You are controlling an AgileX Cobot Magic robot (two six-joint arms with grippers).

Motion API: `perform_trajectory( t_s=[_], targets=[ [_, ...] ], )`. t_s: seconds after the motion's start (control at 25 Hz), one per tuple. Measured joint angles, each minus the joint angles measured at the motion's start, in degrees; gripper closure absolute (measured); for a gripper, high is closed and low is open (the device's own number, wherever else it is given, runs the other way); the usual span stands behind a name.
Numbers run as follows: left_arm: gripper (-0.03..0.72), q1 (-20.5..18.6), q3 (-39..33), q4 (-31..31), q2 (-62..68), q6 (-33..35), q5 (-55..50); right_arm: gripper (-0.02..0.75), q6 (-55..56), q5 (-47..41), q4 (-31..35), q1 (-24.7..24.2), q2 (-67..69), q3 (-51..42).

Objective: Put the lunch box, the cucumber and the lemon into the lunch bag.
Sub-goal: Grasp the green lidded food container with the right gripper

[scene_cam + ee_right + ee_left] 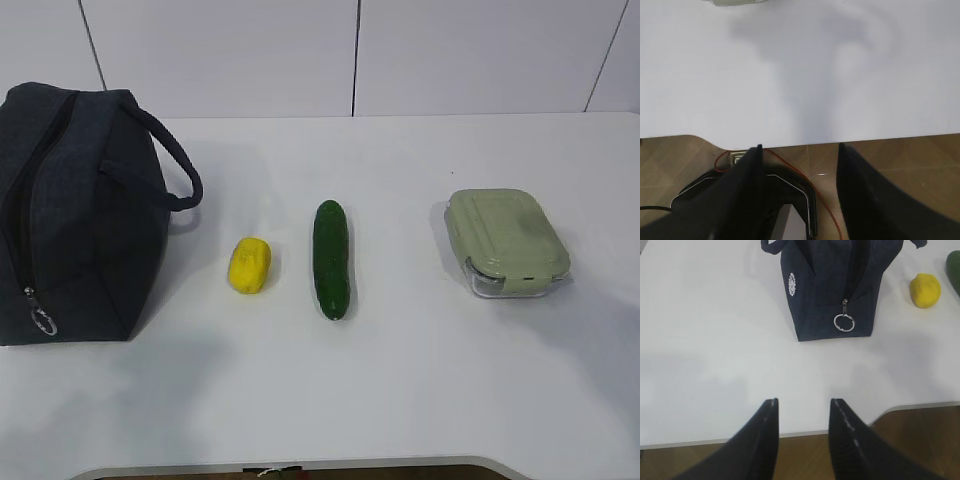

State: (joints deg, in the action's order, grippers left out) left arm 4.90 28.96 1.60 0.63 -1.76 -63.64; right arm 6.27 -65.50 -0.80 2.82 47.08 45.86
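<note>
The dark navy lunch bag (75,215) stands at the table's left, zipper open, its ring pull (42,320) hanging at the near end. The yellow lemon (250,264) lies to its right, then the dark green cucumber (332,258), then the lunch box (508,243) with its sage-green lid. Neither gripper shows in the exterior view. In the left wrist view my left gripper (804,402) is open and empty over the table's near edge, facing the bag (832,285), the ring pull (844,322) and the lemon (925,290). My right gripper (800,146) is open and empty, off the table's near edge.
The white table (400,390) meets a white panelled wall (350,55) at the back. A brown floor, a black stand and a red cable (790,167) lie below the near edge. A sliver of the lunch box (737,2) shows at the top of the right wrist view.
</note>
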Motion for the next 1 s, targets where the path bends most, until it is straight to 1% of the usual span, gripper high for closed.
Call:
perform_trajectory(
  t_s=[0.2, 0.36, 0.44, 0.72, 0.84, 1.0],
  targets=[
    [0.446, 0.00, 0.00, 0.00, 0.00, 0.00, 0.00, 0.353, -0.86, 0.20, 0.29, 0.00, 9.59, 7.52],
    [0.446, 0.00, 0.00, 0.00, 0.00, 0.00, 0.00, 0.404, -3.50, -0.72, 0.80, 0.00, 16.72, 14.44],
    [0.446, 0.00, 0.00, 0.00, 0.00, 0.00, 0.00, 0.416, -4.47, -1.74, 0.80, 0.00, 20.43, 17.92],
    [0.446, 0.00, 0.00, -0.04, 0.00, 0.00, 0.00, 0.421, -8.85, -4.92, 3.32, 0.00, 33.16, 30.28],
    [0.446, 0.00, 0.00, -0.04, 0.00, 0.00, 0.00, 0.422, -11.62, -5.03, 7.53, -0.64, 38.11, 34.54],
    [0.446, 0.00, 0.00, -0.04, 0.00, 0.00, 0.00, 0.423, -15.13, -5.11, 14.32, -3.28, 42.87, 38.84]
  ],
)
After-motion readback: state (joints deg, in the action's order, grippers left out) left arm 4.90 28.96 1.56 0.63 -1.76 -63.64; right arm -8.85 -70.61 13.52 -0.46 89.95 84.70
